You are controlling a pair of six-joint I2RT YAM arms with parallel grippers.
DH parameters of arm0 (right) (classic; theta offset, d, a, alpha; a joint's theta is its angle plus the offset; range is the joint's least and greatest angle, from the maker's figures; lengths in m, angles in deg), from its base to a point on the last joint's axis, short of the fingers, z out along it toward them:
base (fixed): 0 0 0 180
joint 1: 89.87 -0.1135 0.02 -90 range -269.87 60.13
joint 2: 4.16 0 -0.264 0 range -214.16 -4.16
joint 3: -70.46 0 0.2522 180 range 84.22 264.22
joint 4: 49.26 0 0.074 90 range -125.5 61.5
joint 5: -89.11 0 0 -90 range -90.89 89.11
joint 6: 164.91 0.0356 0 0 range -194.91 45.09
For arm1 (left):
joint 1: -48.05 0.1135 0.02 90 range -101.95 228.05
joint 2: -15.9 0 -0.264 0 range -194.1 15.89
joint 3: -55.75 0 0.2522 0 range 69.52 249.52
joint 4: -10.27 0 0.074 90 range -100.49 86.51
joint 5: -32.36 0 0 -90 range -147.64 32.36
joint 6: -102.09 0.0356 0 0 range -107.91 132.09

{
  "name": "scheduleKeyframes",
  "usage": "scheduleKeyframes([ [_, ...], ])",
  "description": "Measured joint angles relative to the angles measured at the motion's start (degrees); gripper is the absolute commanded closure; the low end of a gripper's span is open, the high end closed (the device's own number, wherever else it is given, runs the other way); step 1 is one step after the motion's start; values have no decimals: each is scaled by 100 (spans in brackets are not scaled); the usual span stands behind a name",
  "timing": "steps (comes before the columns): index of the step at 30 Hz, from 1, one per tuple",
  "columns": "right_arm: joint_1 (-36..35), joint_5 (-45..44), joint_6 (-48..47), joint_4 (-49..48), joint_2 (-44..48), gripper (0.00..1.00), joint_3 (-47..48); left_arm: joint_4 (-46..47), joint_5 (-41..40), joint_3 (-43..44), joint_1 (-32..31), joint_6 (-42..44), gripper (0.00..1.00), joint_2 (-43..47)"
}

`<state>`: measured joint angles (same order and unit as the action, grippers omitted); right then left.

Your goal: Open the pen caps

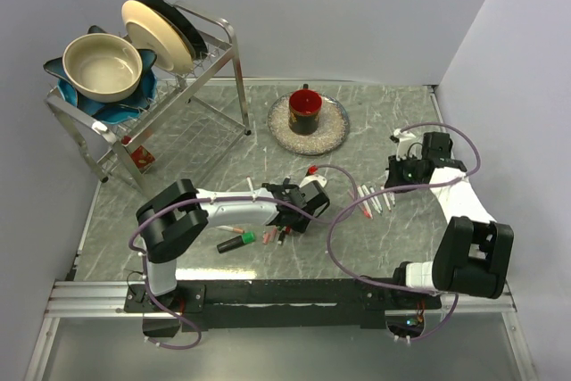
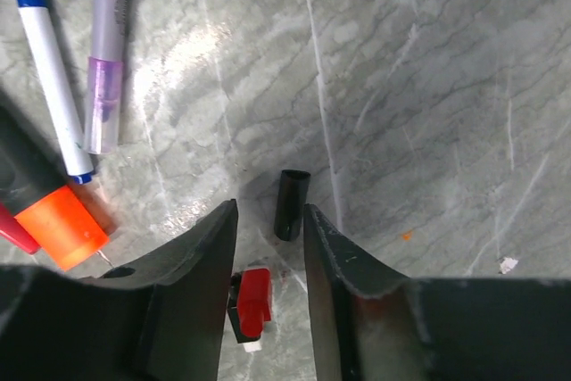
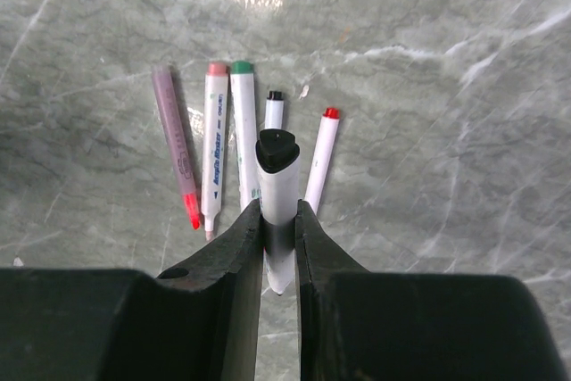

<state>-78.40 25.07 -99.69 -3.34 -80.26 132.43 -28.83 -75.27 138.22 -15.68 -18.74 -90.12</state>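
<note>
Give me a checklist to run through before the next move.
1. Jaws of the left claw apart: ok.
2. The black cap lying loose on the table between that claw's fingers: ok.
3. The right claw shut on the white pen: ok.
4. Held pen's cap off: cannot tell; only its black end shows.
5. The orange cap off its black marker: not ok, it is on.
</note>
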Motion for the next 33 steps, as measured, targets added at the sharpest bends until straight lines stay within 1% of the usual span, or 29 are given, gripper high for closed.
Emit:
scheduleKeyframes([
  [3,0,-11,-24,42,-164,97,42,0,-57,0,-2,-2,55,11],
  [4,0,-15,-28,48,-212,96,57,2,-72,0,-4,0,51,35],
  [8,0,-96,-46,55,-450,92,68,142,-177,-120,-39,22,41,376],
  [13,0,-188,-68,105,-837,89,173,621,-348,-761,-87,7,30,1423],
  [18,0,-212,-85,175,-1202,83,306,1086,-546,-1547,-87,-52,24,2535],
  [19,0,-216,-87,190,-1248,82,319,1161,-605,-1720,-87,-103,21,2765],
  [20,0,-219,-87,197,-1287,80,321,1228,-671,-1906,-87,-142,20,3010],
  [21,0,-221,-87,205,-1305,79,321,1274,-708,-2039,-87,-166,16,3204],
  [26,-7,-236,-87,238,-1397,69,334,1425,-962,-2874,-87,-476,12,4367],
  [30,-26,-243,-85,262,-1519,66,363,1427,-1056,-3314,-87,-789,7,4957],
  [32,-33,-245,-83,262,-1545,63,367,1386,-1106,-3528,-87,-1005,1,5156],
  [33,-35,-247,-83,267,-1547,62,367,1349,-1132,-3600,-87,-1108,1,5215],
])
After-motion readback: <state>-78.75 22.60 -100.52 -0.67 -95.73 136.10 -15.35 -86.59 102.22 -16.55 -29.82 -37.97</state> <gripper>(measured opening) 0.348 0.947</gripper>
